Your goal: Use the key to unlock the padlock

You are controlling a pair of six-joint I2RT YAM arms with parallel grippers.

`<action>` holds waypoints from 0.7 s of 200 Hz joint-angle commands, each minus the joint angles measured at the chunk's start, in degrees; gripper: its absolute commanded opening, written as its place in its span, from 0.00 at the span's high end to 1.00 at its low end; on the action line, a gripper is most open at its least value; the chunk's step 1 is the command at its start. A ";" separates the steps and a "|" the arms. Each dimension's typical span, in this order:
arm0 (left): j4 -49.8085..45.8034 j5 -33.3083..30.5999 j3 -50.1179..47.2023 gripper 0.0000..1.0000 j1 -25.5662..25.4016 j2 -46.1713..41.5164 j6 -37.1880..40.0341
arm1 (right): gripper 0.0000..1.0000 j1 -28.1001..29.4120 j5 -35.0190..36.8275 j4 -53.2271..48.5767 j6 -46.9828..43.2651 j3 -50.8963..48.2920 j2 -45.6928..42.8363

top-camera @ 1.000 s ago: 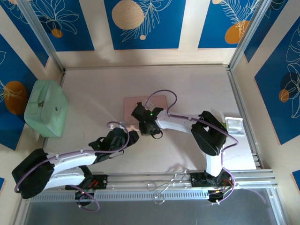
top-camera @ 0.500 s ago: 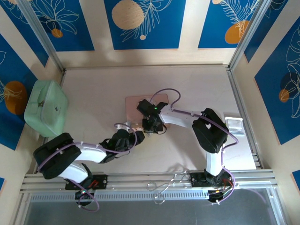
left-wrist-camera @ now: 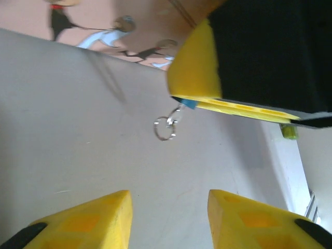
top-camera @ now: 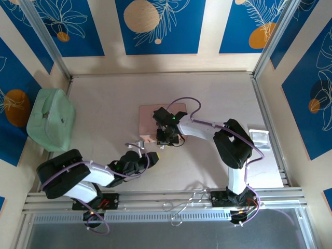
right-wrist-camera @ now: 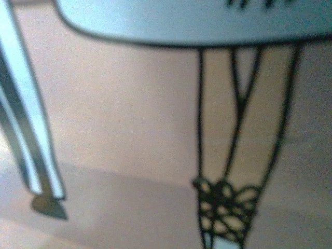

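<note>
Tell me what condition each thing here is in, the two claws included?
left gripper: open, nothing between its fingers.
right gripper: shut on the padlock.
padlock: pinched in the right gripper; mostly hidden, so I cannot tell whether it is locked.
key ring: hanging loose from the padlock.
green case: closed, by the left wall.
pink picture box: lying flat on the table.

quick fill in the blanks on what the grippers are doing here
The left gripper has jaws ___, nothing between them.
The right gripper pinches a small ___ piece.
A metal ___ dangles from that piece.
On the table, the green case sits at the ___ edge.
Missing: open, blue, ring, left.
</note>
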 commanded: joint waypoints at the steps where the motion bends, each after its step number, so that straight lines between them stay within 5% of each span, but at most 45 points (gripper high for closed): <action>1: 1.06 0.35 1.76 0.55 -0.65 1.23 3.77 | 0.89 -0.60 -10.01 -2.38 1.10 -0.67 0.96; 90: 17.38 0.20 1.52 0.54 2.21 12.83 3.85 | 0.89 -1.83 -13.98 -1.96 0.60 -1.39 0.72; 140: 29.05 1.06 1.36 0.63 4.16 21.57 2.82 | 0.89 -2.18 -14.62 -1.83 0.96 -1.94 0.67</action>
